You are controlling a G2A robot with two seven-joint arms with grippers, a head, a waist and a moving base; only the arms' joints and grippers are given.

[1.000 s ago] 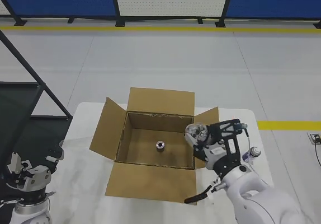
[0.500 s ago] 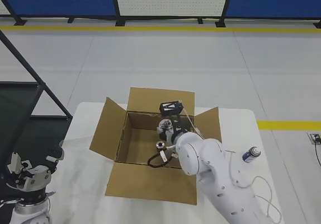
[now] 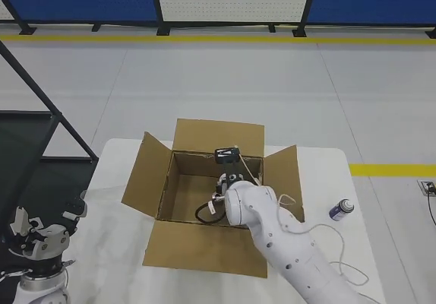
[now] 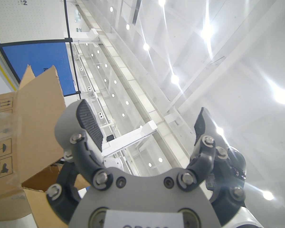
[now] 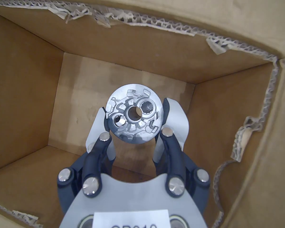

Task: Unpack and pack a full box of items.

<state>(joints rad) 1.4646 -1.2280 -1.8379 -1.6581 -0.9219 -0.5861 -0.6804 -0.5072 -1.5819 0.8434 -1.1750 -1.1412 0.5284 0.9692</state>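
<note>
- Left gripper [image 4: 143, 117]: parked off the table's [image 3: 119, 258] near left corner, well apart from the box. It is aimed upward at the ceiling. Its jaws are spread wide with nothing between the ribbed pads [image 4: 89, 119].
- Box [image 3: 203, 245]: stands upright on the table with all four flaps folded outward. The near flap lies toward the robot. The corrugated edge along the rim is torn and ragged in several places.
- Right gripper [image 5: 134, 109]: lowered inside the box, aimed down at the floor of the box, roughly mid-box and toward the far wall. Its fingers are clamped on the disc, one on each side of the rim.
- Disc [image 5: 133, 117]: a round grey metal part with a centre bore, two smaller holes and raised teeth on its face.
  - It is held above the box floor. Whether it touches the floor cannot be told.
  - The toothed face is turned back toward the wrist.
  - The bore axis runs along the gripper's line, down into the box.
  - The flat spans across between the fingers. Being round, it has no long side.
- Can [image 3: 341, 209]: stands upright on the table to the right of the box, just beyond the right flap and apart from it.
- Yellow line [image 3: 203, 38]: runs across the floor well behind the table.
</note>
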